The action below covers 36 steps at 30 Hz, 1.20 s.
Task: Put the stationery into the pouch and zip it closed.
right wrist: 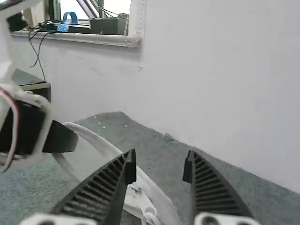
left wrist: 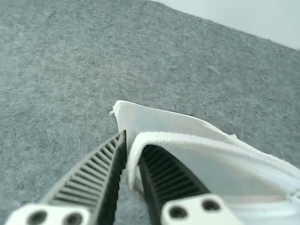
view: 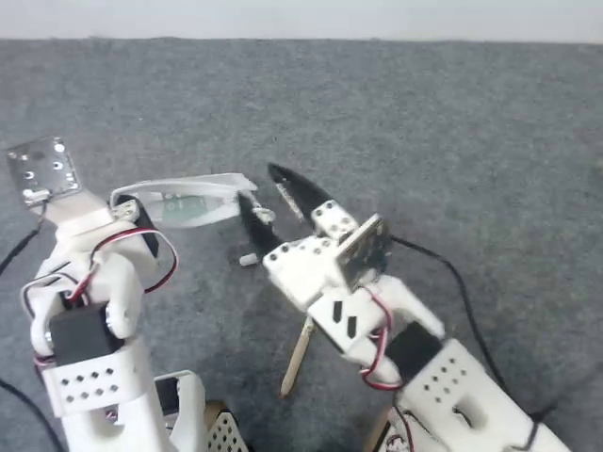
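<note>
A grey felt surface [view: 471,122] under the pouch [view: 188,202] meets a white wall [right wrist: 211,70].

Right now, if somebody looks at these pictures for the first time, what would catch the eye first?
First comes the white pouch at the left of the grey table, with the left gripper shut on its edge. Next to the pouch's other end, the right gripper stands open. A wooden stick lies on the table beside the right arm, nearer the camera.
</note>
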Motion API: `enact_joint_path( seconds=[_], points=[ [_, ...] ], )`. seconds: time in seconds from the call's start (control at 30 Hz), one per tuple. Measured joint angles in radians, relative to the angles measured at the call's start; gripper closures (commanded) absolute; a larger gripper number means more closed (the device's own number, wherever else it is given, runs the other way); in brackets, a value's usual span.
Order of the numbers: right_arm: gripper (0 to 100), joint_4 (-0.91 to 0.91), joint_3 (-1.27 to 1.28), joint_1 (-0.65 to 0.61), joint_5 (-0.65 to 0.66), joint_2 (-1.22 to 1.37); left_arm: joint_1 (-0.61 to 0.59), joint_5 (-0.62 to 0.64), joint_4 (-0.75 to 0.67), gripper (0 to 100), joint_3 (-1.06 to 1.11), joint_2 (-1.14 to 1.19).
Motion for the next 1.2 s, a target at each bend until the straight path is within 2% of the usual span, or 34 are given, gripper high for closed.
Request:
enact_joint_path(
  seconds=[0.17,0.3,0.6,0.73,1.2],
  points=[
    [83.5,0.304,-0.115,0.023,-0.048,-0.025,-0.026,0.018,0.000,99,0.000,0.000],
    [83.6,0.463,-0.153,0.023,-0.051,-0.025,-0.026,0.018,0.000,99,0.000,0.000],
    [83.6,0.667,-0.169,0.114,-0.051,-0.025,-0.029,0.018,0.000,99,0.000,0.000],
    [83.6,0.721,-0.169,0.138,-0.051,-0.005,-0.071,0.020,0.000,99,0.000,0.000],
    [83.6,0.881,-0.459,0.259,-0.025,0.649,-0.106,0.026,0.000,99,0.000,0.000]
  ],
)
